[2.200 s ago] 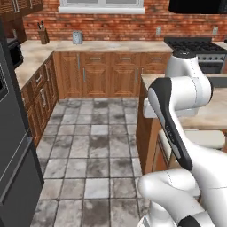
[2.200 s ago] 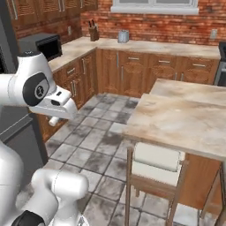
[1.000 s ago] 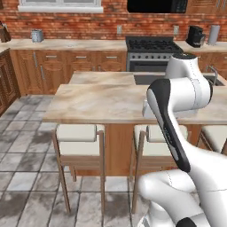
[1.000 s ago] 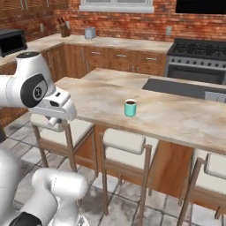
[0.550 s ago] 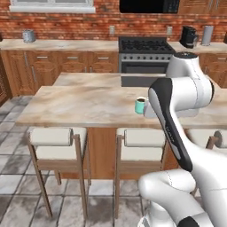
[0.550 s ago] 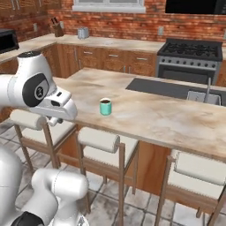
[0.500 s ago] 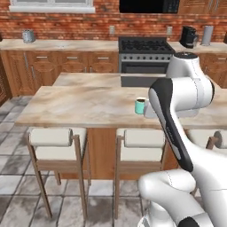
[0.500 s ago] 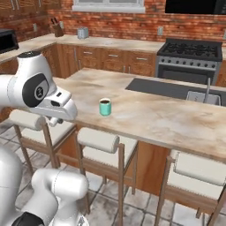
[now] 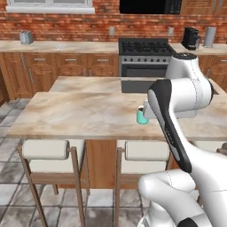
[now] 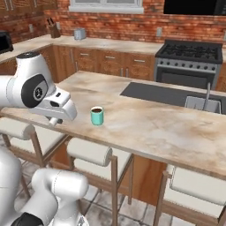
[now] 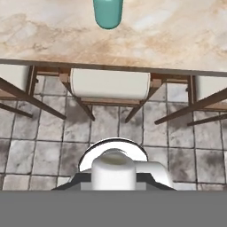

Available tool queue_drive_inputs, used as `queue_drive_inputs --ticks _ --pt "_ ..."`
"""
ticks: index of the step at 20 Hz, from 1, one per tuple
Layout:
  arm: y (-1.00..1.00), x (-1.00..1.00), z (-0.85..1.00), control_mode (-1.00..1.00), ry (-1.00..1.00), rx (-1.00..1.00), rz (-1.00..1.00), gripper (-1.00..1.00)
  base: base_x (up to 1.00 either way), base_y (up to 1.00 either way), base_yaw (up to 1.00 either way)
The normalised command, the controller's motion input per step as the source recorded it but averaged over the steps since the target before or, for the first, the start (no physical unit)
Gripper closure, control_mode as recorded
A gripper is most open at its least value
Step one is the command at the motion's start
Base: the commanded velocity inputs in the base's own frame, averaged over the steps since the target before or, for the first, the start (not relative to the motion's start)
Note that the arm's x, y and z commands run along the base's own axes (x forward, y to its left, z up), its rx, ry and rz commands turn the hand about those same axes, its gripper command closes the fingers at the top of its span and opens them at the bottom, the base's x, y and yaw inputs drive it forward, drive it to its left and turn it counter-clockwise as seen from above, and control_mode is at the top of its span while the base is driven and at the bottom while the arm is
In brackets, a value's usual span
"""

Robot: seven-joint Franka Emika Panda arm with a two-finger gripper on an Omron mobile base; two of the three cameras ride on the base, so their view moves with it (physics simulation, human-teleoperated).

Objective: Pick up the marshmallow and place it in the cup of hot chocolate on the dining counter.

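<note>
Your gripper [image 10: 54,120] is clamped on the marshmallow [image 11: 113,174], short of the counter [image 10: 145,123] edge. You're mid-carry: next, reach forward over the cup [image 10: 97,115], then release.

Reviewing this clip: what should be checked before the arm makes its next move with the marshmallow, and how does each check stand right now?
1. Pincer shut on the marshmallow: ok, the white stub sits between the tips.
2. Cup of hot chocolate upright on the dining counter, dark liquid at the rim: ok.
3. Pincer above the cup: not ok; it hangs off the counter's near edge, over a stool and the floor.
4. Nothing standing on the counter between pincer and cup: ok.
5. Marshmallow high enough to pass over the cup's rim: cannot tell.
</note>
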Motion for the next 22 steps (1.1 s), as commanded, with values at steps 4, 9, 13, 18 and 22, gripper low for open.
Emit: queue_drive_inputs --ticks 4,9,13,18,22 --pt "0.0 0.0 0.0 1.0 0.0 0.0 0.0 1.0 0.33 -0.19 0.0" --pt "0.0 0.0 0.0 1.0 0.0 0.0 0.0 1.0 0.31 -0.17 -0.05" --pt "0.0 0.0 0.0 1.0 0.0 0.0 0.0 1.0 0.41 -0.13 -0.07" --pt "0.0 0.0 0.0 1.0 0.0 0.0 0.0 1.0 0.46 -0.16 -0.02" --pt "0.0 0.17 0.0 -1.0 0.0 0.01 0.0 1.0 0.5 -0.01 0.0"
